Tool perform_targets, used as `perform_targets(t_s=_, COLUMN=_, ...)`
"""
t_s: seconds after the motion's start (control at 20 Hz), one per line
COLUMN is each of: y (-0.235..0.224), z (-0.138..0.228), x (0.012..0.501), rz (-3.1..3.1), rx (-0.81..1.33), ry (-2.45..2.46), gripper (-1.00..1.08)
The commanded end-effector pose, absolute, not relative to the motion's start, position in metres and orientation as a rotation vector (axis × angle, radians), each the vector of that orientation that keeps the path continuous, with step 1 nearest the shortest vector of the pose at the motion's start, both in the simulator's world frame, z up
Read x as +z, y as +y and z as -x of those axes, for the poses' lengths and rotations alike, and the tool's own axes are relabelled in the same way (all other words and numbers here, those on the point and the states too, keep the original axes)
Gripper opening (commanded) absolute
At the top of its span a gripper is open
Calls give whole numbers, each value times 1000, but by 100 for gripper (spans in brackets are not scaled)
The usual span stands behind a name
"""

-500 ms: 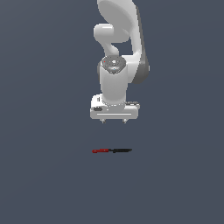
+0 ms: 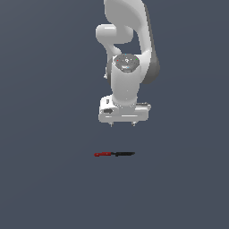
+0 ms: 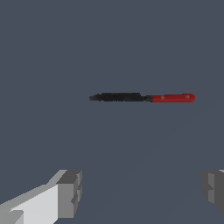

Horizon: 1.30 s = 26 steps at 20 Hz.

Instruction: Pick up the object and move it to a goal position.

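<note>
Farther right in the exterior view than half a second ago, the claw (image 2: 122, 124) now hangs about as high above the knife (image 2: 114, 154), which has not shifted on the bench (image 2: 44, 170). Its jaws stand wide apart, holding nothing; in the wrist view the two fingertips (image 3: 70, 192) sit near opposite edges with bare grey surface between them. The knife lies flat and alone (red half toward the exterior view's left, black half toward its right), just below the claw in the exterior view and not touching it. In the wrist view the knife (image 3: 142, 97) lies crosswise, clear of both fingertips.
</note>
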<state>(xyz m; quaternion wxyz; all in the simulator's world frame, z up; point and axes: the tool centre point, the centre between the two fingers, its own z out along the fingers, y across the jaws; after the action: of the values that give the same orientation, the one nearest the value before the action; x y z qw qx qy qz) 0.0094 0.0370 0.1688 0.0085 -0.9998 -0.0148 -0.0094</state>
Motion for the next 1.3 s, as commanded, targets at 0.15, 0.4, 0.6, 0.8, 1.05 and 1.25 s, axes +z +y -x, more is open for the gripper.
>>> perform_targets(t_s=0.15, y=47, z=-11, x=172, rz=3123, rx=-38, ry=-73, gripper=100)
perform_targets(t_s=0.4, y=46, z=-12, x=170, rz=3123, rx=-36, ry=-37, gripper=100)
perform_targets(t_s=0.6, y=45, z=-14, x=167, rz=3120, rx=-33, ry=32, gripper=100)
perform_targets(t_s=0.8, y=43, z=-18, x=163, rz=3115, rx=-28, ry=135, gripper=100)
perform_targets(t_s=1.05, y=39, z=-25, x=155, rz=3098, rx=-20, ry=310, gripper=100)
perform_targets(t_s=1.25, y=36, z=-31, x=148, rz=3072, rx=-11, ry=487, gripper=100)
